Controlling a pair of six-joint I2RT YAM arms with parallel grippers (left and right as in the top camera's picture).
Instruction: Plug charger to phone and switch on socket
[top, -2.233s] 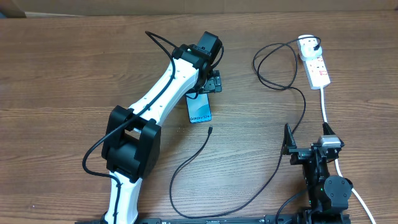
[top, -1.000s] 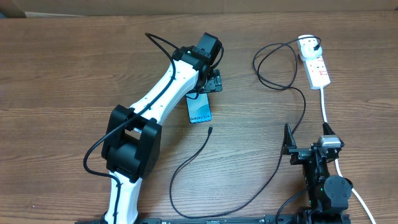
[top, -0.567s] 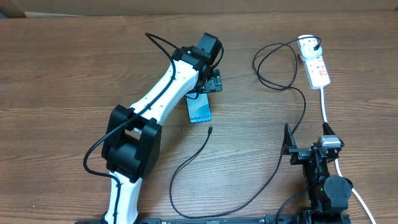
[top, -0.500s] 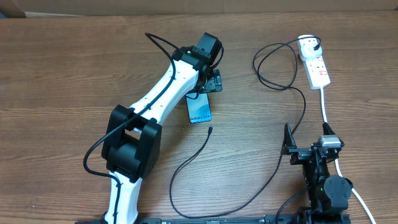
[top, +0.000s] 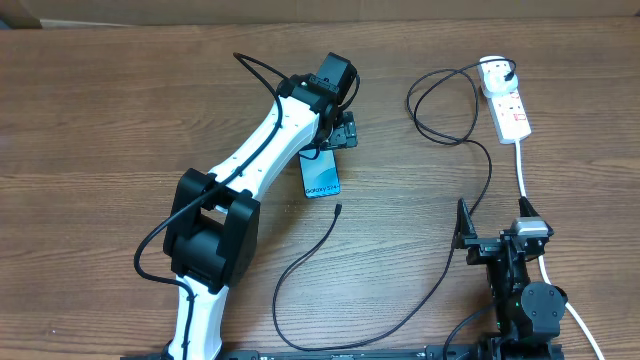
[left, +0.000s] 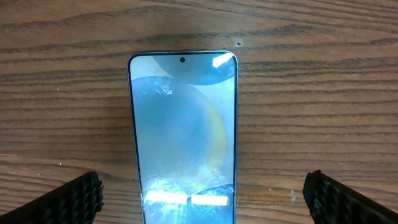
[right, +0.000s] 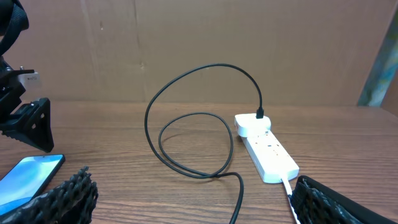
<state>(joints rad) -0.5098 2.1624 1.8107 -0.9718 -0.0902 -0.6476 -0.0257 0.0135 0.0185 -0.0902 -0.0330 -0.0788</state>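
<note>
**Open and poised:** the left hand (top: 343, 131) hovers over the far end of the Galaxy smartphone (left: 183, 143). Its two fingers are spread wide on either side of the lit screen and touch nothing. The phone lies flat on the wooden desk (top: 100, 120), and the charger's connector tip (top: 338, 209) lies loose just beside its near end. The black charger cable (right: 214, 65) loops away to a white plug adapter (top: 492, 72) seated in the power strip (top: 512, 112) at the desk's far right. The right hand (top: 494, 232), also open and empty, waits near the desk's front edge, well apart from the tip. The step in hand appears to be securing the phone. To do it well, the fingers should come down square to the phone's long edges and grip evenly. They should keep it flat and unshifted, so the other hand can bring the tip straight to the port.
</note>
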